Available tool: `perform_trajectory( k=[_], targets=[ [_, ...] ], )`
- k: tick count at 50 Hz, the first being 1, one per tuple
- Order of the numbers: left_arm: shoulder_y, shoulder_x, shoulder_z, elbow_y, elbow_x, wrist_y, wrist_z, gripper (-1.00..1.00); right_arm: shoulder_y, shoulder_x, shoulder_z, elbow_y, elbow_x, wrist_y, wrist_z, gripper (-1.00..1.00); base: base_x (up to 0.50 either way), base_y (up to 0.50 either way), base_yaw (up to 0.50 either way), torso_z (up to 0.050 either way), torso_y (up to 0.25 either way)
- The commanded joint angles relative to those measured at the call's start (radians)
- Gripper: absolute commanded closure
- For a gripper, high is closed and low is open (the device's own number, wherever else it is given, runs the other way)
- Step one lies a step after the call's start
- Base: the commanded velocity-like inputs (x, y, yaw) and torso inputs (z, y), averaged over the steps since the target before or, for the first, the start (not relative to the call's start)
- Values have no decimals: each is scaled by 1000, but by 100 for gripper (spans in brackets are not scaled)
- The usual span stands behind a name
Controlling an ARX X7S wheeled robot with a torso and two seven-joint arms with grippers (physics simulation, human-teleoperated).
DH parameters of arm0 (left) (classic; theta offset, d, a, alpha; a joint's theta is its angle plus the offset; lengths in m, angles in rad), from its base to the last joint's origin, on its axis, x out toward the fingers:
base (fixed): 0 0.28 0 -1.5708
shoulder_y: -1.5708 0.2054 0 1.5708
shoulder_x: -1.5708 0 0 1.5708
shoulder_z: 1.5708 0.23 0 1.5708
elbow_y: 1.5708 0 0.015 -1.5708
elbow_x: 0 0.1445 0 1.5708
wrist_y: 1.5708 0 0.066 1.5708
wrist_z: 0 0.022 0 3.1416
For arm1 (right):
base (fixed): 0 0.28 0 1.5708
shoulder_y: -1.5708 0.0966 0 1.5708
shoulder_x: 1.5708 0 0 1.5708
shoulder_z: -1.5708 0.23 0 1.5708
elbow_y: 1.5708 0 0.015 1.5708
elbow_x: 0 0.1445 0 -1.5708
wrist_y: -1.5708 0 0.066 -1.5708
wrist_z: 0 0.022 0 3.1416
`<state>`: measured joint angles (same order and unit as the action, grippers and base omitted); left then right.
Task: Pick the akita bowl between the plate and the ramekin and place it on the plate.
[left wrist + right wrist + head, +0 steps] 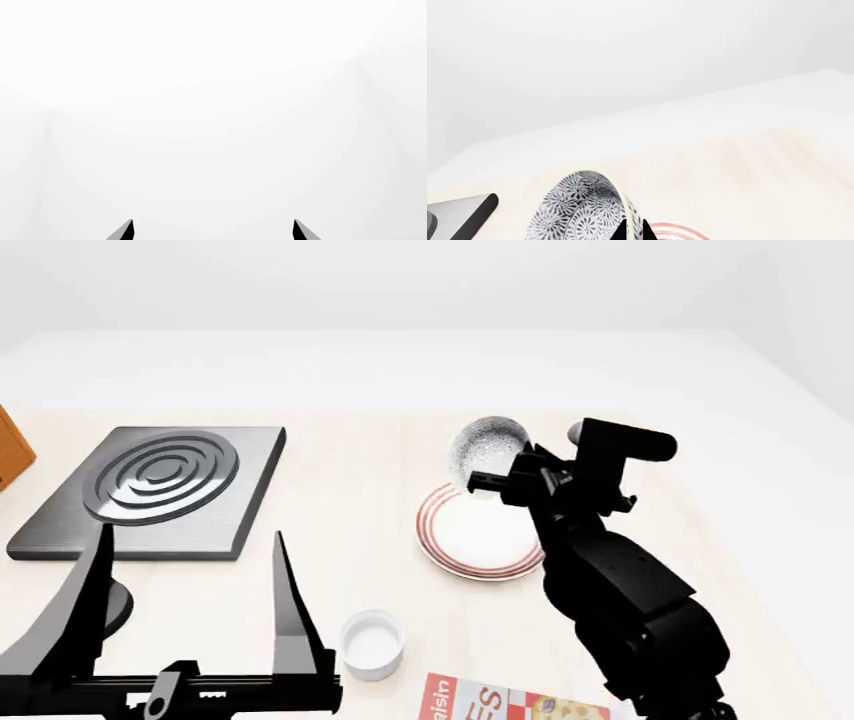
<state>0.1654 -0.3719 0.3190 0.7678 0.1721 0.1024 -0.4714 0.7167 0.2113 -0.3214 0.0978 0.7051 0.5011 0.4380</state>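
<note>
In the head view my right gripper (481, 481) is shut on the rim of the akita bowl (489, 447). The bowl is tipped on its side in the air over the far edge of the red-ringed plate (470, 536). The right wrist view shows the bowl's patterned grey outside (582, 210), my right gripper (635, 231) pinching its rim, and a bit of the plate (684, 231) beyond. The white ramekin (370, 642) stands nearer me, left of the plate. My left gripper (190, 575) is open and empty at the front left; the left wrist view shows that gripper (213, 229) against blank white.
A dark grey slab with raised concentric rings (154, 490) lies at the left of the table. A printed box (514, 705) lies at the front edge. A brown object (11, 448) shows at the far left edge.
</note>
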Motion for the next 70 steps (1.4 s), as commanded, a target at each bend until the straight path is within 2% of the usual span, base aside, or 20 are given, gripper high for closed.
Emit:
perform_trajectory(
  k=[1, 18, 27, 50, 70],
  targets=[
    [2, 18, -26, 1, 3, 1, 24, -100, 48, -26, 75, 81, 26, 22, -28, 100, 0, 0, 0, 0, 0],
    [-2, 16, -20, 4, 4, -10, 23, -100, 138, -38, 11, 203, -17, 13, -92, 100, 0, 0, 0, 0, 0],
    [-1, 12, -19, 3, 1, -9, 20, -100, 210, -64, -7, 341, -49, -33, -131, 100, 0, 0, 0, 0, 1],
    [-3, 7, -12, 9, 0, -18, 17, -100, 207, -66, -54, 369, -31, 33, -142, 100, 0, 0, 0, 0, 0],
    [0, -1, -12, 6, -3, -12, 9, -100, 224, -82, -51, 451, -20, -1, -151, 100, 0, 0, 0, 0, 1]
  ],
)
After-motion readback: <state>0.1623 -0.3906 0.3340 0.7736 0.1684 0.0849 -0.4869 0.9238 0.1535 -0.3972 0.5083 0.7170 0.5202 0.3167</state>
